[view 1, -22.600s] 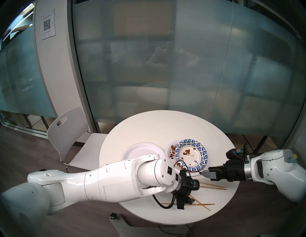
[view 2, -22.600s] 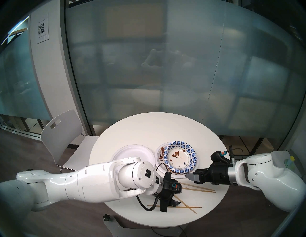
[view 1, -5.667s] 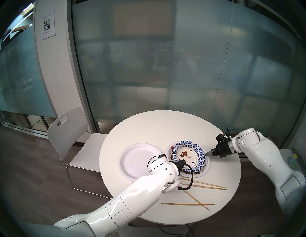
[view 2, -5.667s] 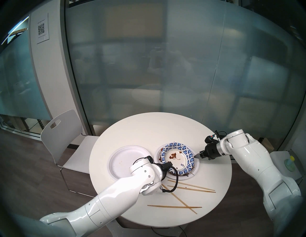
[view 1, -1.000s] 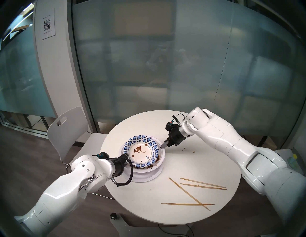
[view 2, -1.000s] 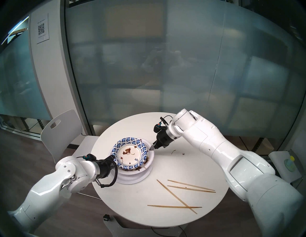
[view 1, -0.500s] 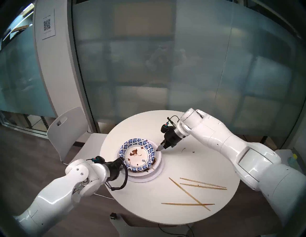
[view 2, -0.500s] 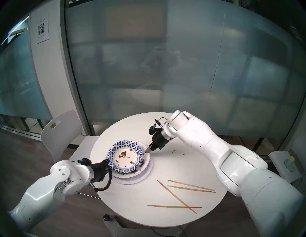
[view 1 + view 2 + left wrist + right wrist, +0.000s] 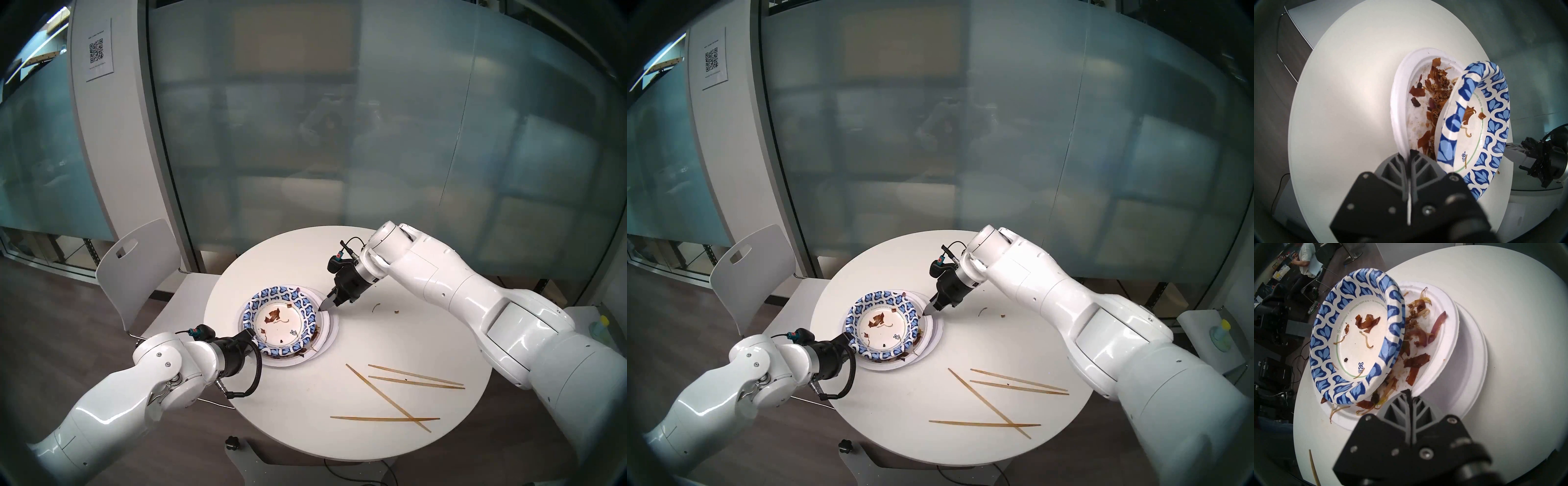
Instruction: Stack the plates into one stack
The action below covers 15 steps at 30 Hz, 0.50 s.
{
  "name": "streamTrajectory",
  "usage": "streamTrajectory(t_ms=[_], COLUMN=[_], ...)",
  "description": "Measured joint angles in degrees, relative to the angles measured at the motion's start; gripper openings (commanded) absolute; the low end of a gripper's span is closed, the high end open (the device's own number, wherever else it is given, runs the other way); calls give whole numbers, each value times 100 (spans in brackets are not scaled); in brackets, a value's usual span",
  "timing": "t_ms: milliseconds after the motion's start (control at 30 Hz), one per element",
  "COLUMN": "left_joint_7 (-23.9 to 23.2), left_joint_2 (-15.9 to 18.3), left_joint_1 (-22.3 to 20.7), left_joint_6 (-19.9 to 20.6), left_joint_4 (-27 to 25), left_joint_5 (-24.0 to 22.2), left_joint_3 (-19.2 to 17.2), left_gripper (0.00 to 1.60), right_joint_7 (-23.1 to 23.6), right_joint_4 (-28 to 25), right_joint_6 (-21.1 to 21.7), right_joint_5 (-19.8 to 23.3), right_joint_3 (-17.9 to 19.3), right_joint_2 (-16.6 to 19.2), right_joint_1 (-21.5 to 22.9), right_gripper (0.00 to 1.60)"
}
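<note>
A blue-patterned plate (image 9: 280, 322) with a few food scraps lies on a white plate (image 9: 1446, 327) full of brown leftovers. That white plate sits just over a second plain white plate (image 9: 1474, 365) on the table, slightly off-centre; I cannot tell whether they touch. My left gripper (image 9: 1407, 151) is shut on the near-left rim of the food-covered white plate. My right gripper (image 9: 1409, 392) is shut on its far-right rim. In the head view the left gripper (image 9: 251, 334) partly covers the blue rim, and the right gripper (image 9: 323, 306) tips down at the pile's edge.
Several wooden chopsticks (image 9: 414, 378) lie loose on the round white table (image 9: 373, 268), front right of the pile. Two small food crumbs (image 9: 376, 307) lie to the right of the right gripper. A white chair (image 9: 135, 271) stands at the table's left.
Both grippers have carried the food-covered white plate and the blue plate a little left and down. It now sits more squarely over the plain white plate. Both are now shut.
</note>
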Motion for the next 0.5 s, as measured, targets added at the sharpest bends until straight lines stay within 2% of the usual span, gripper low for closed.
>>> streamTrajectory(t_ms=[500], left_joint_7=[-30], left_joint_2=[-77], left_joint_1=[-105], left_joint_6=[-13], left_joint_4=[-44], left_joint_5=[133], left_joint_3=[53], left_gripper=[0], right_joint_7=[-128], right_joint_4=[-268], right_joint_6=[143], right_joint_5=[82], right_joint_3=[45], right_joint_2=[220], right_joint_1=[-35], right_gripper=[0])
